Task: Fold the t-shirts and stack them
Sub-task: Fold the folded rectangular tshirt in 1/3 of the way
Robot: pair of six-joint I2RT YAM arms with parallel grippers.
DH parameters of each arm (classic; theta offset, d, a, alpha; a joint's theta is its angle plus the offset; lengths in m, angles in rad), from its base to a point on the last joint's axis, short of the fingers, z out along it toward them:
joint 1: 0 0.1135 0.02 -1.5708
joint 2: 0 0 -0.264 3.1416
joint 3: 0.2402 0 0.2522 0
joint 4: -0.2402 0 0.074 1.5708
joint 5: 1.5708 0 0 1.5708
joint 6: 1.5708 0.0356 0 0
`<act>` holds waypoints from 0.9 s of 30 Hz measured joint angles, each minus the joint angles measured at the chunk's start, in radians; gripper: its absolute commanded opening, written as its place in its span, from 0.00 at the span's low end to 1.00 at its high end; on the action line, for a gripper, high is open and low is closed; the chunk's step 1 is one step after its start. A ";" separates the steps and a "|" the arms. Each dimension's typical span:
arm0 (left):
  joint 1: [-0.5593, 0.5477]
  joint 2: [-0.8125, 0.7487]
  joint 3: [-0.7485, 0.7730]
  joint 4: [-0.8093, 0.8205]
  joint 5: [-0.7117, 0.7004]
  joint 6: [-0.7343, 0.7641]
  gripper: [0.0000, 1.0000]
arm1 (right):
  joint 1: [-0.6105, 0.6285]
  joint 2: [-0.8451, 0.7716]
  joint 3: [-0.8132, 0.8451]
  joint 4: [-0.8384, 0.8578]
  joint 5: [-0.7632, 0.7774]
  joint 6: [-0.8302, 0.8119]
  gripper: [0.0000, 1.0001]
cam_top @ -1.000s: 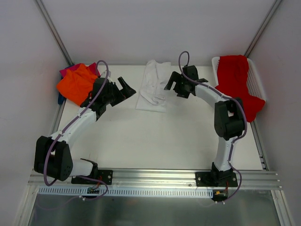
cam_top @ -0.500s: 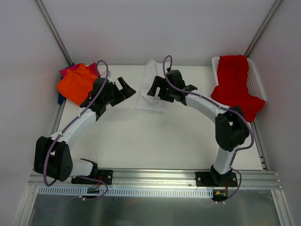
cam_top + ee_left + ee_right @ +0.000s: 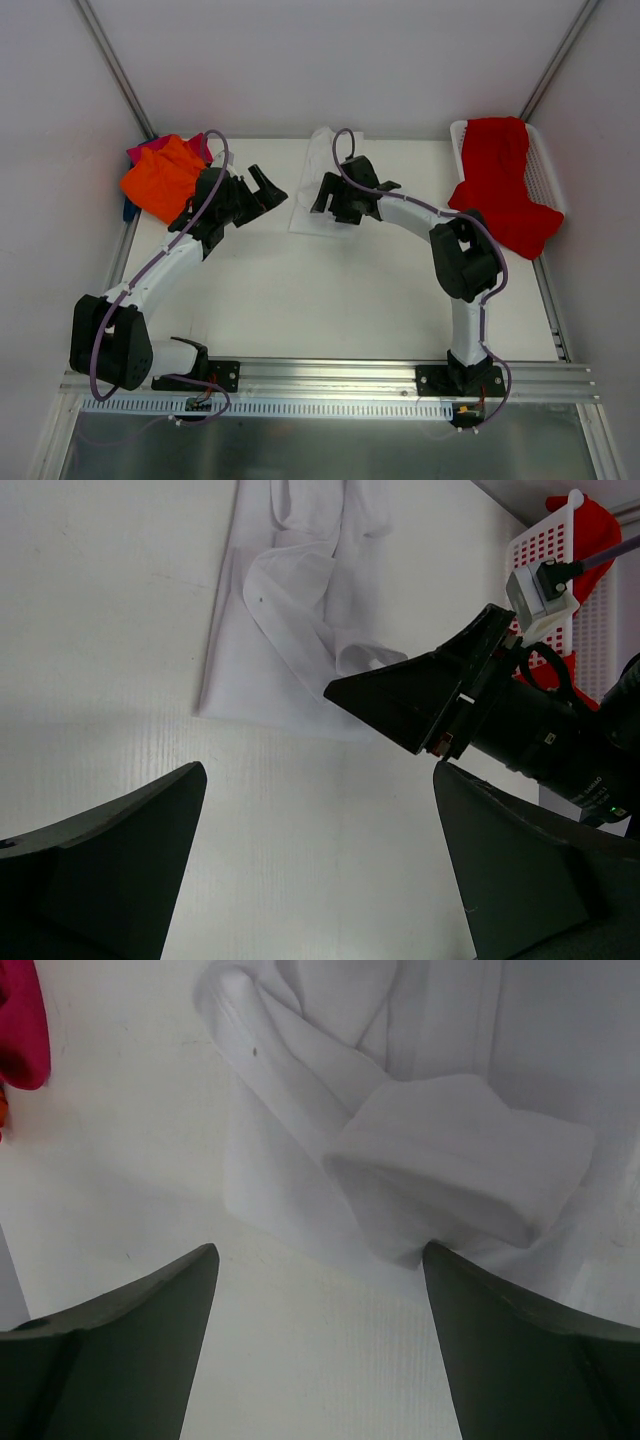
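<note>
The white t-shirt (image 3: 312,163) lies crumpled and lengthwise at the back middle of the table. It also shows in the left wrist view (image 3: 290,610) and the right wrist view (image 3: 440,1160). My right gripper (image 3: 330,197) is open over the shirt's near edge, its jaws (image 3: 320,1255) straddling bare table with one fingertip at a folded sleeve. My left gripper (image 3: 268,187) is open and empty just left of the shirt (image 3: 318,780). The orange shirt (image 3: 160,178) lies on the magenta-pink one (image 3: 140,152) at the back left, with something blue (image 3: 129,210) beneath. The red shirt (image 3: 500,180) drapes over the basket.
The white mesh basket (image 3: 545,170) stands at the back right edge of the table and also shows in the left wrist view (image 3: 545,550). White walls close in the back and sides. The right gripper's finger (image 3: 400,700) shows in the left wrist view.
My right arm has swung left from beside the white shirt to over its near edge. The left arm and the shirts have not moved.
</note>
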 measured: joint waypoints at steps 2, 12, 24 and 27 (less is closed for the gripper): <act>0.000 0.000 0.000 0.000 0.000 0.000 0.99 | 0.000 0.000 0.009 0.002 0.000 -0.003 0.56; 0.000 0.001 -0.003 0.005 0.000 0.001 0.99 | 0.000 0.002 0.011 0.000 -0.003 -0.008 0.01; 0.006 0.015 -0.010 0.013 0.000 0.002 0.99 | -0.003 -0.001 0.020 -0.026 0.006 -0.028 0.92; 0.006 0.020 -0.011 0.014 0.000 0.002 0.99 | -0.001 -0.018 0.020 -0.061 0.031 -0.042 0.92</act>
